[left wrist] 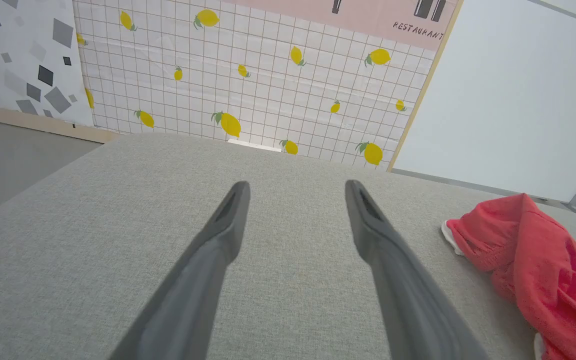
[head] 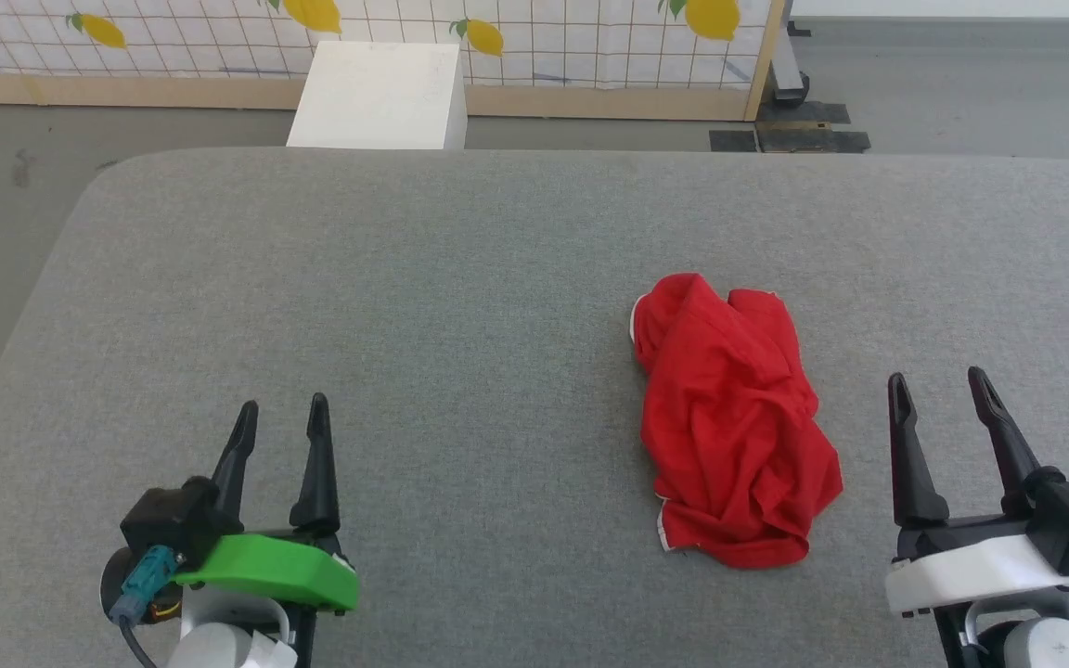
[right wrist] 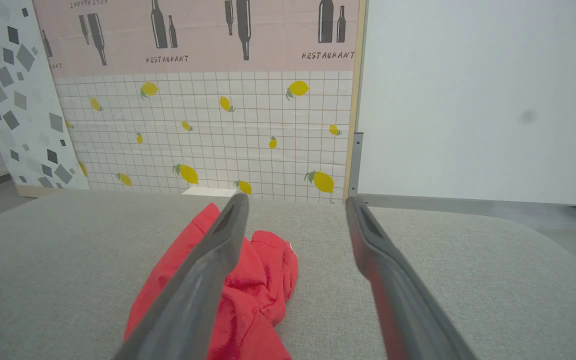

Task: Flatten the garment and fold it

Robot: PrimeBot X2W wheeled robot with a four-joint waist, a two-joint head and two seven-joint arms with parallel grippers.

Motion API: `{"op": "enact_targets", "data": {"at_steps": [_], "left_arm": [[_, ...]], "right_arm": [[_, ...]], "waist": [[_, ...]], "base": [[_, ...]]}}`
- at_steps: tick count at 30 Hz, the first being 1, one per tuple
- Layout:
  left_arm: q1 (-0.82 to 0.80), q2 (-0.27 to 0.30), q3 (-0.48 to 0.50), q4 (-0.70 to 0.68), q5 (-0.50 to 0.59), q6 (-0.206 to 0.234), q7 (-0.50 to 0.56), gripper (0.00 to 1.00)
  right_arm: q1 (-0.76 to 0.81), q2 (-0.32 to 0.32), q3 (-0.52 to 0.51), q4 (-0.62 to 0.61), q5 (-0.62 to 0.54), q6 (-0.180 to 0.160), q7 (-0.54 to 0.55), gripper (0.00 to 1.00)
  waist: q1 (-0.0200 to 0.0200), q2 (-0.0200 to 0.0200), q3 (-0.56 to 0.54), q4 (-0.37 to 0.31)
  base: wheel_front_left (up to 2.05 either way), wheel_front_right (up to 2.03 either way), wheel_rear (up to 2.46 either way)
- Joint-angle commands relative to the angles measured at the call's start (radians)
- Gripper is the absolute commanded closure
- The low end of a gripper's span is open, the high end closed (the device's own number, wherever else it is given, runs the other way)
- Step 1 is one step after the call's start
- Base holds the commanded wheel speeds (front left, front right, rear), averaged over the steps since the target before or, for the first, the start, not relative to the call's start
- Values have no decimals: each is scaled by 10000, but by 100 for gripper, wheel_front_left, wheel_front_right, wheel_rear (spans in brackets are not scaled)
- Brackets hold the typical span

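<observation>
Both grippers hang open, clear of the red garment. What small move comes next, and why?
Likely the left gripper moves right and down to the garment's near white-trimmed corner: the garment lies crumpled, untouched, with that corner on the left gripper's side.

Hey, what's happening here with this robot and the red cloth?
A two-armed robot faces a crumpled red garment lying bunched on a grey padded table. Nothing is held yet: the left gripper and the right gripper both hover open and empty, clear of the cloth. The garment sits nearer the right gripper. Flattening has not begun.
</observation>
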Motion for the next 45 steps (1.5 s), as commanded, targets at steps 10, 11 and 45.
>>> {"op": "enact_targets", "data": {"at_steps": [10, 11, 45], "left_arm": [[-484, -49, -883, 75, 83, -118, -36, 0], [-610, -49, -1163, 191, 83, -124, -36, 0], [-3827, 264, -7592, 4461, -1021, 18, 6644, 100]], "right_arm": [[-75, 9, 199, 42, 71, -15, -54, 0], [-91, 9, 210, 66, 72, -15, -54, 0], [-348, 9, 408, 80, 808, -15, -56, 0]], "waist": [[0, 0, 219, -613], [0, 0, 238, -761], [0, 0, 1294, -3084]], "base": [[0, 0, 0], [0, 0, 0], [0, 0, 0]]}}
